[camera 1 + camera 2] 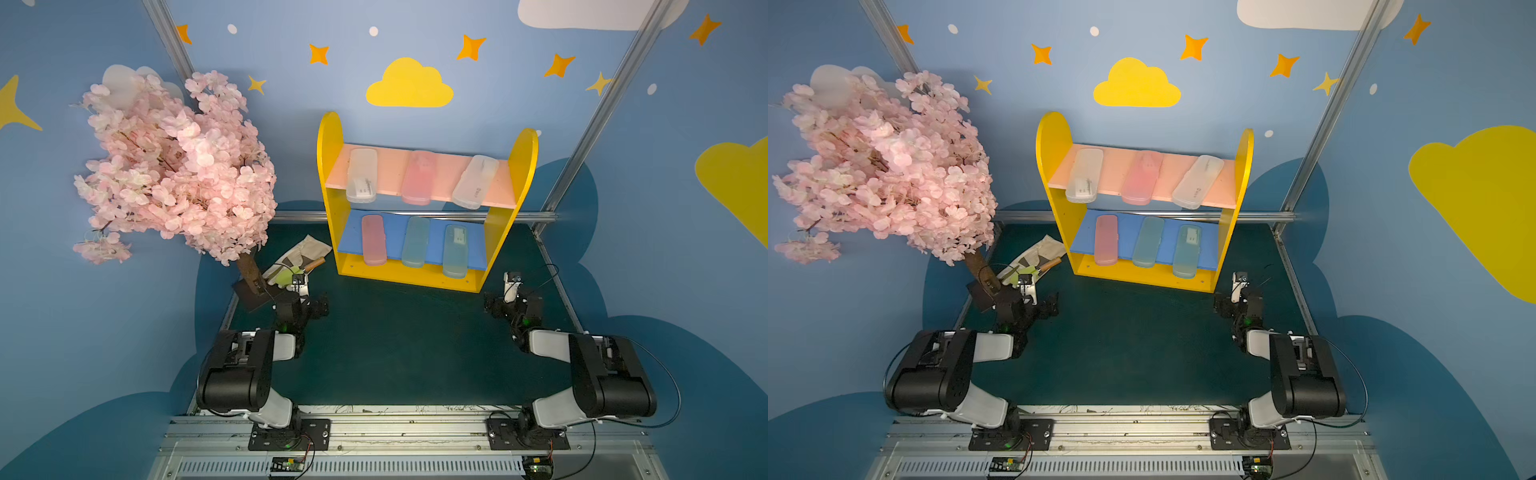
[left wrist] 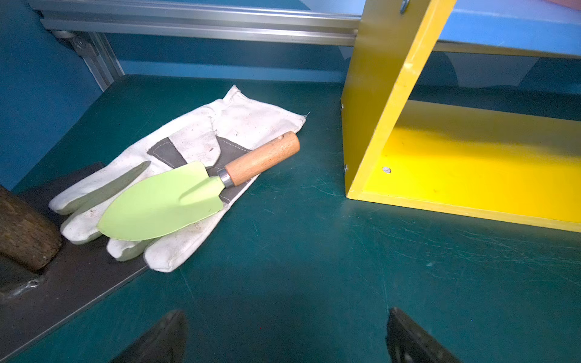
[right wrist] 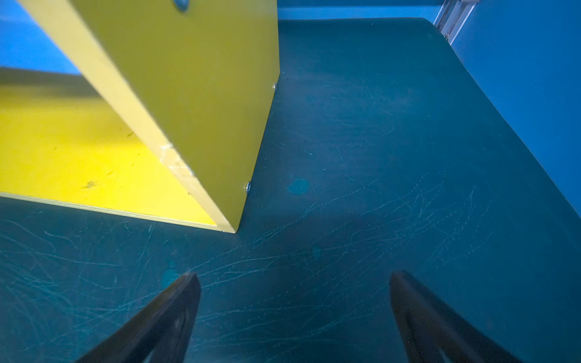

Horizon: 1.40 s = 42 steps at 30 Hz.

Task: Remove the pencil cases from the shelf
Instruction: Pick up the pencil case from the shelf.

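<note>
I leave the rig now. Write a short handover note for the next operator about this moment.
Left gripper: open, empty, low over the table beside the shelf.
Right gripper: open, empty, at the shelf's other side.
Upper board: left white case, upper pink case, right white case.
Lower board: lower pink case, middle blue case, right blue case.
Done: nothing.
Remaining: all six cases.

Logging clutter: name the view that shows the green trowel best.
Left wrist view: the trowel lies whole on the glove. Both top views show it tiny, partly behind the left arm. Right wrist view misses it.
</note>
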Motion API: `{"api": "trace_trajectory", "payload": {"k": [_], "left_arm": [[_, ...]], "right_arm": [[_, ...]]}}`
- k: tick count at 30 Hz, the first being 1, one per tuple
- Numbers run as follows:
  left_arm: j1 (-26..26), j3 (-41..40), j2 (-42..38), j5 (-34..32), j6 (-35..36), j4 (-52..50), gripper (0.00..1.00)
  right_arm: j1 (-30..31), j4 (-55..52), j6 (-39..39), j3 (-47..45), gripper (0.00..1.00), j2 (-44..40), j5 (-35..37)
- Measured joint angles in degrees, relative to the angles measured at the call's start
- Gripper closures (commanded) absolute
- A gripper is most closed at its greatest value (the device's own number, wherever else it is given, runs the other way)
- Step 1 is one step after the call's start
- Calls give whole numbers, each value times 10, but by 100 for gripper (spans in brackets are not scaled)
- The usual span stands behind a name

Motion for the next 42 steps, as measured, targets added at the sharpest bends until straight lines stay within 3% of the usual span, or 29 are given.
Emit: {"api": "trace_trajectory", "payload": {"k": [34, 38, 42], "left_arm": [[-1, 0, -3, -4, 0, -3, 0], [-5, 43, -76, -20, -9, -132, 0], [-6, 128, -183, -48, -81, -266, 0]], "right_arm": [[0, -9, 3, 1, 1, -5, 7], [0, -114, 19, 43, 1, -54, 28], [-3, -241, 56, 130, 1, -123, 32]]}}
